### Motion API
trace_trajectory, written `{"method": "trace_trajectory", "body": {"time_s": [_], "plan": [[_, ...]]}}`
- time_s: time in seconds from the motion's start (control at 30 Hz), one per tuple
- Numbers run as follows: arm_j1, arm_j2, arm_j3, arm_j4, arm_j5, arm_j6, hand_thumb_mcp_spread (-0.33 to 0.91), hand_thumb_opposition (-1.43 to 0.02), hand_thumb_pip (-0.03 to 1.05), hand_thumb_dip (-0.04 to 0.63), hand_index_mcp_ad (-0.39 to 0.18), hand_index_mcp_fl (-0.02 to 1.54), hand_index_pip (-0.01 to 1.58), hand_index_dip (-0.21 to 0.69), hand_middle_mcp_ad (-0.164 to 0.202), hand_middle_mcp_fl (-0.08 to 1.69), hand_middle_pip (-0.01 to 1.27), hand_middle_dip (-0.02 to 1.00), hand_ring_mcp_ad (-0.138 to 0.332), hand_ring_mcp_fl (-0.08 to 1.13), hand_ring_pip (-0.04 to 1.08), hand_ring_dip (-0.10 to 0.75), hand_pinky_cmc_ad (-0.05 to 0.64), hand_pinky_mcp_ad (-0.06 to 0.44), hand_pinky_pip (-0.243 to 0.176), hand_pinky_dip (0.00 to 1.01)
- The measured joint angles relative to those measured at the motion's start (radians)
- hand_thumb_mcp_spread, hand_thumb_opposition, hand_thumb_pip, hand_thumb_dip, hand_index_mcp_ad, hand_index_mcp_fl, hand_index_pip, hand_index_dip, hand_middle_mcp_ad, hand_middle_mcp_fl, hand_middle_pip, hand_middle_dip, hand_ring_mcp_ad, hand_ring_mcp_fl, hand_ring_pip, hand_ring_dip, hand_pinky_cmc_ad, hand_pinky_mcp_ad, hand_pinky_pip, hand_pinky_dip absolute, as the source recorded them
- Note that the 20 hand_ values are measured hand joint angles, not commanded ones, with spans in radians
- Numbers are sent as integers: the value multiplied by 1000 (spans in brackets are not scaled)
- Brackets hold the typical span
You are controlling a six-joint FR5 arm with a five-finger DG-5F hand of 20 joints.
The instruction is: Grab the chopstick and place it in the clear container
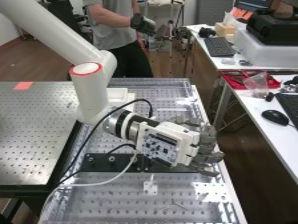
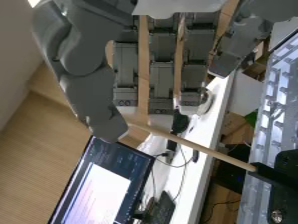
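In the high view, holds the hand [image 1: 205,144] out sideways over the long right edge of the bench [image 1: 120,197], at the end of the arm [image 1: 91,95], and above one end of a black bar [image 1: 110,162]. Farther along the bench, near the arm, see a white tray [image 1: 118,95]. Beyond a gap, find a red tray [image 1: 234,80] and a mouse [image 1: 275,117] on the side table [image 1: 261,125].

In the wrist view, holds the hand only a little open, with the thumb [image 2: 93,100] apart from the fingers. Sees the chopstick [image 2: 199,146] at a slant past the fingertips, one end at a black holder [image 2: 266,175], the other just beside the thumb's tip. Cannot tell about contact there. Also shows a monitor [image 2: 100,185] near the thumb.
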Motion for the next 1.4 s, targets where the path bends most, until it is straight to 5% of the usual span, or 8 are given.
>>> {"method": "trace_trajectory", "body": {"time_s": [1.4], "plan": [[-17,-9,34,-32,-26,-20,595,-845,627,262,-75,255,1552,31,77,572,897,721,94,538,166,531,405,197,44,180]]}}
